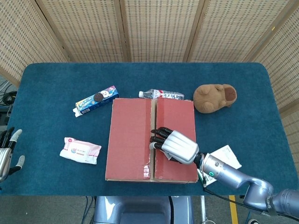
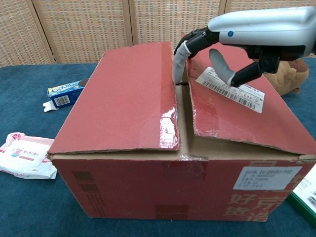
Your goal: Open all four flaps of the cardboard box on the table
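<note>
- The box [image 1: 152,140] is set mid-table, flaps unopened.
- The right hand [image 2: 232,47] is held mostly closed, fingertips [image 2: 177,66] dipped into the box's seam.
- The right flap [image 2: 237,108] could be torn if hooked shallowly.

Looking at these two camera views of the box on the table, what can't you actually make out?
- Inside of the cardboard box: hidden in both views by its two top flaps.
- The inner flaps: covered by the same top flaps.
- Right hand fingertips in the seam: chest view cannot show whether they hook under the flap edge.
- Left hand: cut off by the head view's left edge.
- Water bottle: its lower side is hidden behind the box.
</note>
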{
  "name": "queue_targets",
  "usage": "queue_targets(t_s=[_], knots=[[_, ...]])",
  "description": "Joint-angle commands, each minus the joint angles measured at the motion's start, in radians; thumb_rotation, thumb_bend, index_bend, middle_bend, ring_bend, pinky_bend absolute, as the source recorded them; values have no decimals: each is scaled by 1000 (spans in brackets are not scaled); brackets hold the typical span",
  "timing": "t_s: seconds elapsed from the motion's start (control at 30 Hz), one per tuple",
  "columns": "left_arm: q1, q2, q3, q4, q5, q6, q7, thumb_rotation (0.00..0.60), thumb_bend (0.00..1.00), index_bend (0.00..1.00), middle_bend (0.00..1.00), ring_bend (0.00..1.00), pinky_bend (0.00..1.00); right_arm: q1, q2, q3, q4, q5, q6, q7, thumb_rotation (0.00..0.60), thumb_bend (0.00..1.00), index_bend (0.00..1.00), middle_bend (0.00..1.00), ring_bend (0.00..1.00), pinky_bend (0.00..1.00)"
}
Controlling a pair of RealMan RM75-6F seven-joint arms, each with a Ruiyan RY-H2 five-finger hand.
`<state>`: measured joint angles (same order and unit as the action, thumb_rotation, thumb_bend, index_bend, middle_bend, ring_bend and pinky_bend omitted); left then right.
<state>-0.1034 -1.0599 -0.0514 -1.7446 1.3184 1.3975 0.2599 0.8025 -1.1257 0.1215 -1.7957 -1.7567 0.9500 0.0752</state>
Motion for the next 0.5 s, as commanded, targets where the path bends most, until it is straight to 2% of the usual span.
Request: queue_targets(t_s=[0.03, 0.17, 0.5], knots=[[0, 0, 0, 0, 0, 0, 0, 600, 426, 74, 0, 0, 0, 1, -3, -3, 8, -2, 8, -2, 600, 1000, 389, 373, 161, 180], [-1, 0, 1, 0, 0, -2, -1, 600, 426, 74, 0, 0, 0, 0, -7, -7, 24, -11, 27, -7, 600, 1000, 420, 451, 197, 180], [-10, 11, 7, -9, 6, -24, -26, 600, 427, 74, 0, 0, 0, -5, 19, -12, 45, -28, 77, -22, 600, 1000, 425, 547, 257, 180]])
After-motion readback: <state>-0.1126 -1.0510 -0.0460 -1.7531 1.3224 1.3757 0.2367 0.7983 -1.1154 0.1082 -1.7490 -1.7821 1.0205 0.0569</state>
